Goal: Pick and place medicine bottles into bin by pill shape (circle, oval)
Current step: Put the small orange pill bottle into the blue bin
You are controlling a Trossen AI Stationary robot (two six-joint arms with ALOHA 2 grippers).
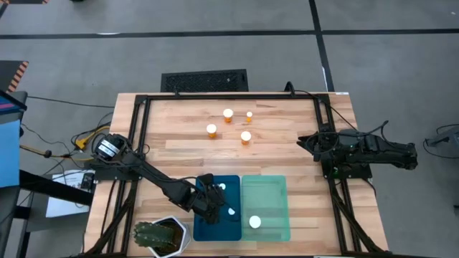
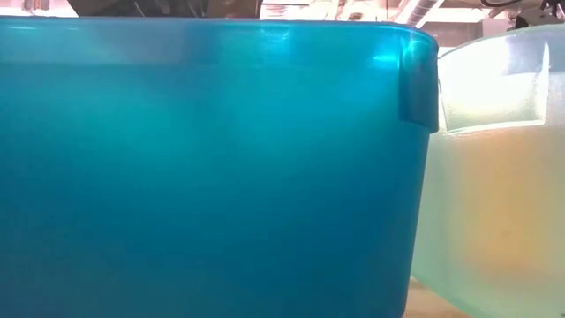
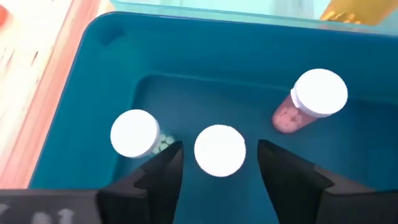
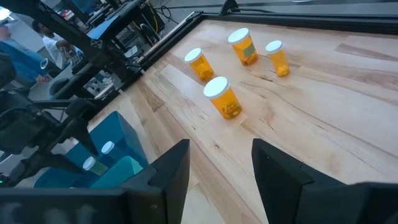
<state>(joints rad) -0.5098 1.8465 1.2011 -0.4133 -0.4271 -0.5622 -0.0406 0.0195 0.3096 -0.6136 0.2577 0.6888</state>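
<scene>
Several orange medicine bottles point(image 1: 211, 130) with white caps stand on the wooden table at the far middle. The dark blue bin point(image 1: 215, 229) and the mint green bin point(image 1: 276, 208) sit side by side at the near edge. My left gripper point(image 3: 220, 149) hangs open over the blue bin, its fingers on either side of an upright bottle's white cap point(image 3: 219, 151) with a gap on each side. Two more bottles point(image 3: 134, 134) point(image 3: 314, 99) rest on this bin's floor. One white-capped bottle point(image 1: 254, 222) lies in the green bin. My right gripper point(image 4: 221, 146) waits open at the table's right side.
A spiky green plant in a white pot point(image 1: 161, 238) stands just left of the blue bin, close to my left arm. A black frame point(image 1: 140, 143) runs around the table. Bare wood lies between the bottles and the bins.
</scene>
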